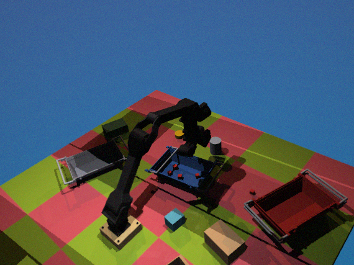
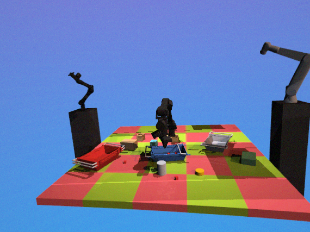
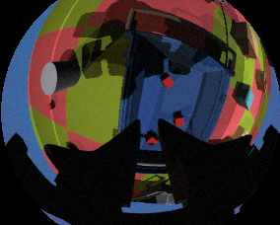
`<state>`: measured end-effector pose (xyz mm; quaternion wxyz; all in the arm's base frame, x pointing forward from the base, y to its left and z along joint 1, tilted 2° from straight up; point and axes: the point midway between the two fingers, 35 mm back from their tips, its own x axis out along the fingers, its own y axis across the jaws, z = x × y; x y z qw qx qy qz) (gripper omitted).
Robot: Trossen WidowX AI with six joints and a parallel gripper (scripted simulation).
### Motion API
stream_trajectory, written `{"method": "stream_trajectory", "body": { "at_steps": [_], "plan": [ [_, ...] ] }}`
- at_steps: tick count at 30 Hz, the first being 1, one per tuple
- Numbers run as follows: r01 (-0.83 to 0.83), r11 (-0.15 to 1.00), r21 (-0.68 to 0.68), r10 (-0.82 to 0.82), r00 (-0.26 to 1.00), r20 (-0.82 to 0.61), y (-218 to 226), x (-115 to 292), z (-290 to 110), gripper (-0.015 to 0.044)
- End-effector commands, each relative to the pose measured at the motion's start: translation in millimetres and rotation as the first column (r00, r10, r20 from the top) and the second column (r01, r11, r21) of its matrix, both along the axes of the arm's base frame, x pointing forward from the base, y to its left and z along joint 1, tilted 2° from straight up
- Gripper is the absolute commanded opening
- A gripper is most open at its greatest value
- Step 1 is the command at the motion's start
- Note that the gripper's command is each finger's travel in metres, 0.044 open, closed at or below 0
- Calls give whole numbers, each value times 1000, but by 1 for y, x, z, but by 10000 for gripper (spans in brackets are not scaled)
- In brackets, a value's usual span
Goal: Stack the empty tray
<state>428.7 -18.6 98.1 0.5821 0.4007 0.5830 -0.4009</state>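
The loaded blue tray (image 1: 181,184) (image 2: 168,157) (image 3: 203,96) stands mid-table with small red blocks (image 1: 179,176) (image 3: 168,83) inside. My gripper (image 1: 186,151) (image 2: 166,144) (image 3: 149,123) is low over the middle of the tray. Its fingers stand narrow with nothing between them. The pale wire bar (image 1: 161,161) (image 2: 181,149) at the end nearest the grey cylinder hangs outward, in shadow. The other bar (image 1: 217,172) (image 2: 145,155) lies in across the tray's top. An empty grey tray (image 1: 84,165) (image 2: 217,143) lies apart to one side and an empty red tray (image 1: 292,208) (image 2: 98,156) to the other.
A grey cylinder (image 1: 215,145) (image 2: 161,168) (image 3: 58,77) and a yellow disc (image 1: 179,133) (image 2: 199,171) stand close to the blue tray. A green box (image 1: 115,128), a cyan cube (image 1: 174,218), a tan box (image 1: 223,241) and a loose red block (image 1: 252,192) lie around. Two dark pedestals (image 2: 85,131) (image 2: 289,142) flank the table.
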Motion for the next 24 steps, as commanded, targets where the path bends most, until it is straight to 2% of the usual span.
{"method": "stream_trajectory", "body": {
  "at_steps": [1, 6, 11, 12, 14, 24],
  "plan": [
    [762, 648, 1, -762, 648, 15, -70, -7, 1, 81],
    [958, 286, 6, -958, 286, 17, -102, -15, 2, 81],
    [993, -119, 13, -993, -119, 16, -134, -25, 2, 81],
    [988, -156, 14, -988, -156, 16, -137, -26, 2, 81],
    [980, -197, 14, -980, -197, 16, -140, -27, 2, 81],
    [980, -197, 14, -980, -197, 16, -140, -27, 2, 81]
  ]
}}
